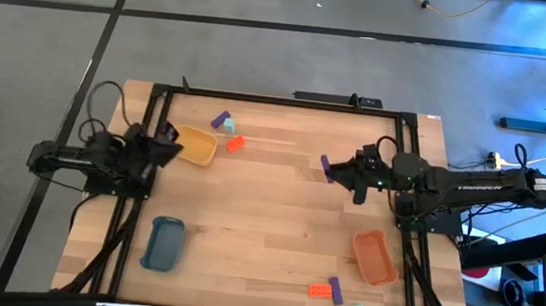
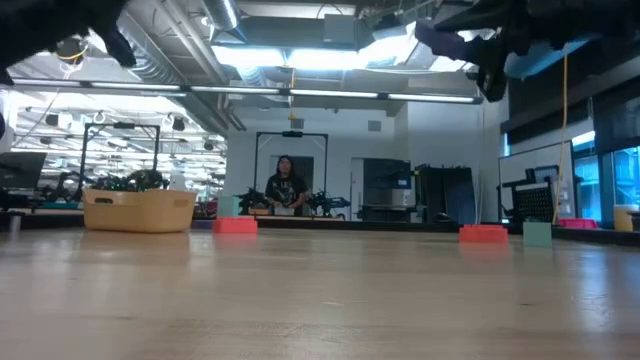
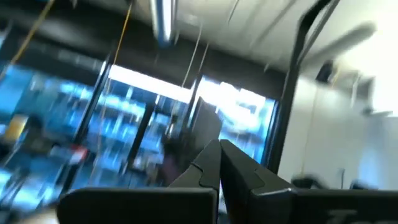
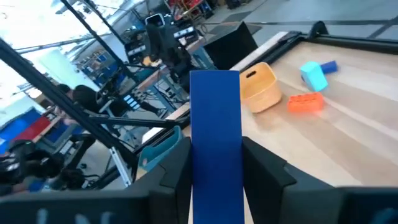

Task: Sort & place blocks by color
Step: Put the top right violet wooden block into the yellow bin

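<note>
Two arms reach inward over the counter: the right gripper is raised above the middle, clenched on a purple block standing upright between its fingers. The left gripper, fingers pressed together with nothing between them, sits by the yellow tray. Other blocks lie beside that tray and near the orange tray.

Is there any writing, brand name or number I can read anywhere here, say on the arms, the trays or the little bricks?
None can be read.
Right arm: a pale strip of lettering along it, too small to read.
Yellow tray, blue tray, orange tray: no writing shows.
Purple block held in the right claw: plain.
Room screens: blurred.
</note>
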Motion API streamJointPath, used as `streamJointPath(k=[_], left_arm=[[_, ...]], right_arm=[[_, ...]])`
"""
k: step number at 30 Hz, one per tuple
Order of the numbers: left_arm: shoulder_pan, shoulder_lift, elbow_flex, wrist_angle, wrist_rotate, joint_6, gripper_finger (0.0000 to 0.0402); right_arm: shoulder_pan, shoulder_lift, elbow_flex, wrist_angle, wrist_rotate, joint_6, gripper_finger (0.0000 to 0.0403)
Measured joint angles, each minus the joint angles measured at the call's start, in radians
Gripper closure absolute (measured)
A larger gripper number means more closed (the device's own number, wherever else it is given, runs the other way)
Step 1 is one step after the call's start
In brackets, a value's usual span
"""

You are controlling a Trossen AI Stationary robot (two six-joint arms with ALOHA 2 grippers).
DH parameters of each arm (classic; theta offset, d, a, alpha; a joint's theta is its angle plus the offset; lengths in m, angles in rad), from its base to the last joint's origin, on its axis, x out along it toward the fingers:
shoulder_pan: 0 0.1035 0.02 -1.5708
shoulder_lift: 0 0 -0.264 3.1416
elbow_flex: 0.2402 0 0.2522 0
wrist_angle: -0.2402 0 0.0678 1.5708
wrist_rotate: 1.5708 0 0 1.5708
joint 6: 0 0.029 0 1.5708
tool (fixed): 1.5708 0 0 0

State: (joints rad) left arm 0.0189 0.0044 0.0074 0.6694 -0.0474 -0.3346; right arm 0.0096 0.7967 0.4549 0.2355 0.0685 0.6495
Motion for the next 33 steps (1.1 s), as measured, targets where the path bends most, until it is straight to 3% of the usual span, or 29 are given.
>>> streamJointPath(k=[4, 7, 10, 14, 23, 28, 33], left_arm=[[0.0, 0.0, 0.0, 0.158, -0.097, 0.005, 0.0401], [0.0, 0.0, 0.0, 0.187, -0.172, 0.001, 0.0401], [0.0, 0.021, 0.02, 0.134, -0.211, -0.069, 0.0401], [0.0, 0.145, 0.112, -0.054, -0.221, -0.152, 0.0395], [0.001, 0.47, 0.406, -0.357, -0.194, -0.134, 0.028], [0.011, 0.618, 0.523, -0.377, -0.183, -0.093, 0.0221], [0.047, 0.763, 0.589, -0.378, -0.127, -0.051, 0.0198]], right_arm=[[0.003, 0.0, 0.0, 0.051, -0.01, 0.001, 0.0294], [0.001, 0.0, 0.0, 0.1, -0.01, -0.001, 0.0294], [0.001, 0.0, 0.0, 0.137, -0.01, -0.002, 0.0294], [0.001, 0.002, 0.001, 0.151, -0.003, -0.002, 0.0294], [0.001, 0.005, 0.001, 0.16, 0.033, -0.003, 0.0294], [0.001, 0.026, 0.015, 0.165, 0.036, -0.007, 0.0294], [0.001, 0.08, 0.068, 0.163, 0.035, -0.054, 0.0294]])
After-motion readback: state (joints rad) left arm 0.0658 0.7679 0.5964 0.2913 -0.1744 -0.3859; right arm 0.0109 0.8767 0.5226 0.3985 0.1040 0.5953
